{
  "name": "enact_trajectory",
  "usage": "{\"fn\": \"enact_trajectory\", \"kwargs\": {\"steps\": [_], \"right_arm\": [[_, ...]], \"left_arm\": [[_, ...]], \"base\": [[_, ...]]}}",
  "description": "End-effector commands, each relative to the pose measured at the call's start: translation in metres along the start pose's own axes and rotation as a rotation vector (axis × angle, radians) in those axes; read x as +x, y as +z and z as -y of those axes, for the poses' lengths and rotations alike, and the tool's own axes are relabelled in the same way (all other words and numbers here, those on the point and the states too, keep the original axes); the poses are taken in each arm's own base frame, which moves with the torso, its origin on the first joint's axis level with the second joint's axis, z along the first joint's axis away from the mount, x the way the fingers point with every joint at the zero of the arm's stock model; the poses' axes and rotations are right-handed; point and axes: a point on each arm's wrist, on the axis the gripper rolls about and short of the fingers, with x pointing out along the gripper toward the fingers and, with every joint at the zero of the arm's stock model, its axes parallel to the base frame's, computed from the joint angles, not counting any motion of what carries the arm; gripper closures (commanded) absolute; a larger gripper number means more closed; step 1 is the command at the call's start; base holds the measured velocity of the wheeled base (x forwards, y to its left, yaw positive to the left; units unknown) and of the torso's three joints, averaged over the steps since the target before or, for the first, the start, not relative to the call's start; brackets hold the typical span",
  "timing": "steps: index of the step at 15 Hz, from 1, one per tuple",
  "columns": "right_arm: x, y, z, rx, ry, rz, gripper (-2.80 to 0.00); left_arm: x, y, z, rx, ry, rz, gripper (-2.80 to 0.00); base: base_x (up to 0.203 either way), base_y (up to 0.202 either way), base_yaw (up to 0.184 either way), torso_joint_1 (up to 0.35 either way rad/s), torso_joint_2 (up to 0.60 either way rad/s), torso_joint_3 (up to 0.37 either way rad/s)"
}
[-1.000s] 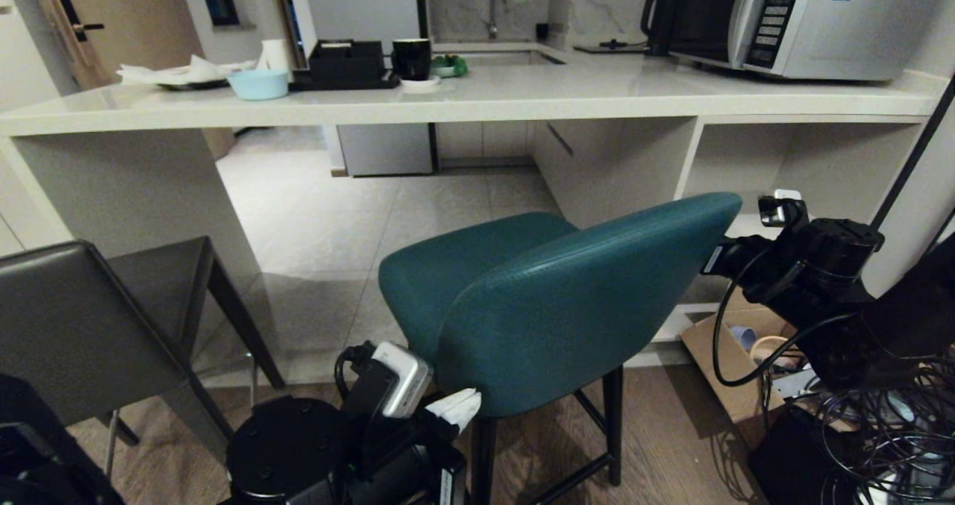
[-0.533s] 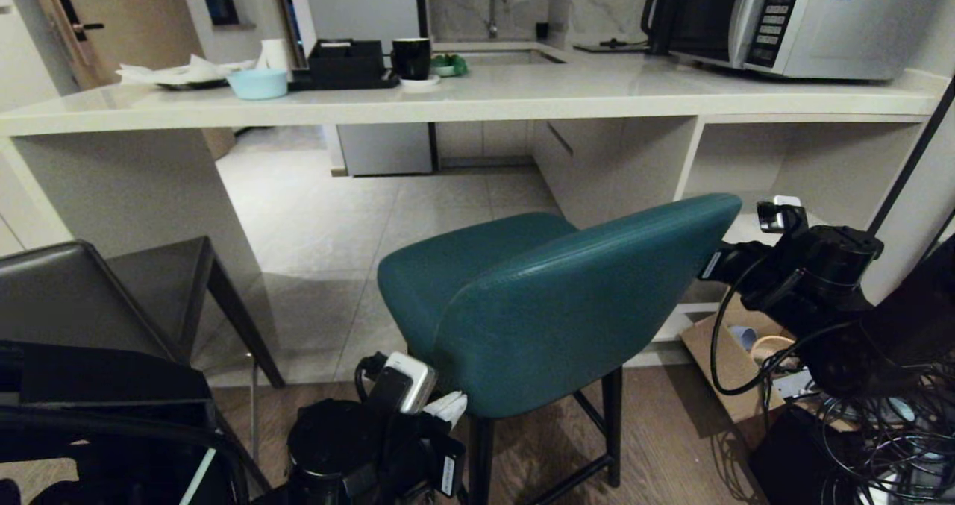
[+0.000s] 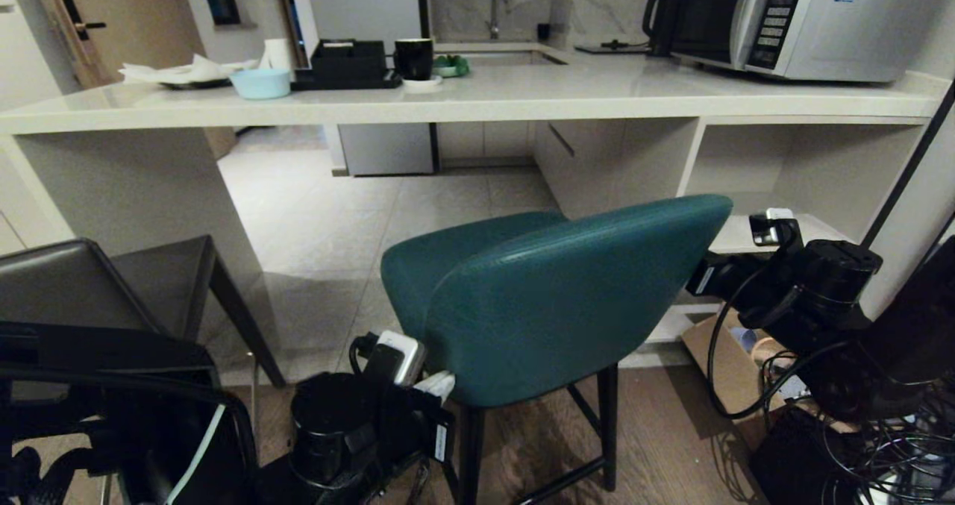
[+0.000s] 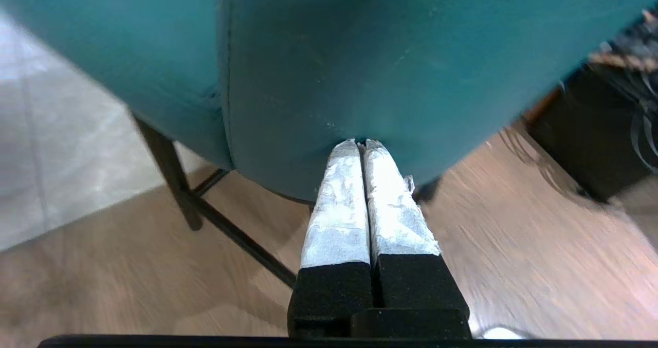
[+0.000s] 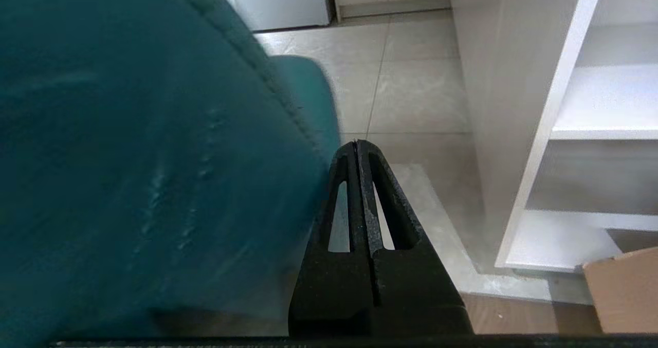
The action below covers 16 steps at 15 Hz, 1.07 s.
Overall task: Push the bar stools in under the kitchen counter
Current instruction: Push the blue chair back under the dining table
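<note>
The floor point(image 3: 313, 221) was pale tile in mid-frame and wood along the bottom, where the teal stool point(image 3: 552, 311) and grey stool point(image 3: 97, 303) stood.

Pale grey floor tiles point(image 3: 328, 221) are stretching back toward the far kitchen, giving way to dark wood flooring point(image 3: 664, 438) up close. A wooden door point(image 3: 112, 20) with a black lever handle is showing at the far left. Behind, a marble-backed sink worktop point(image 3: 515, 56) is carrying a chrome tap point(image 3: 496, 9). A silver microwave point(image 3: 806, 20) is sitting far right, a black kettle point(image 3: 660, 13) just beside it. An open cardboard box point(image 3: 735, 363) is lying on the wood flooring at right, tangled black cables point(image 3: 880, 445) piling near it.
</note>
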Motion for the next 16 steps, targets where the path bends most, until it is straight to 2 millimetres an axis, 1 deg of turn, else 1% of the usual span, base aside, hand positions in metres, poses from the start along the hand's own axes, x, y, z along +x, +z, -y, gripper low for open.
{"fn": "enact_trajectory", "kwargs": {"steps": [1,3,5,6,8,10,12,14,16], "right_arm": [[-0.005,0.002,-0.005,0.0,0.011,0.013,0.0],[-0.01,0.0,-0.014,0.0,0.032,0.012,0.0],[-0.011,-0.001,-0.02,0.0,0.05,0.011,0.0],[-0.012,0.0,-0.023,-0.001,0.057,0.013,0.0],[-0.019,0.0,-0.036,0.001,0.089,-0.003,0.0],[-0.026,-0.006,-0.046,0.005,0.115,-0.036,0.0],[-0.034,-0.015,-0.054,0.0,0.136,-0.086,0.0],[-0.037,-0.019,-0.058,-0.028,0.148,-0.104,0.0],[-0.036,-0.018,-0.055,-0.024,0.139,-0.098,0.0]], "left_arm": [[0.006,0.01,-0.004,-0.017,0.017,0.057,0.0],[0.01,0.018,-0.007,-0.026,0.028,0.092,0.0],[0.01,0.02,-0.012,-0.03,0.044,0.098,0.0],[0.011,0.02,-0.017,-0.032,0.059,0.099,0.0],[0.015,0.023,-0.03,-0.039,0.099,0.113,0.0],[0.023,0.027,-0.039,-0.039,0.128,0.134,0.0],[0.033,0.029,-0.049,-0.028,0.16,0.148,0.0],[0.039,0.032,-0.058,-0.03,0.186,0.157,0.0],[0.037,0.034,-0.06,-0.031,0.192,0.155,0.0]], "base": [[0.0,0.0,0.0,0.0,0.0,0.0],[0.0,0.0,0.0,0.0,0.0,0.0],[0.0,0.0,0.0,0.0,0.0,0.0],[0.0,0.0,0.0,0.0,0.0,0.0],[0.0,0.0,0.0,0.0,0.0,0.0],[0.0,0.0,0.0,0.0,0.0,0.0],[0.0,0.0,0.0,0.0,0.0,0.0],[0.0,0.0,0.0,0.0,0.0,0.0],[0.0,0.0,0.0,0.0,0.0,0.0]]}}
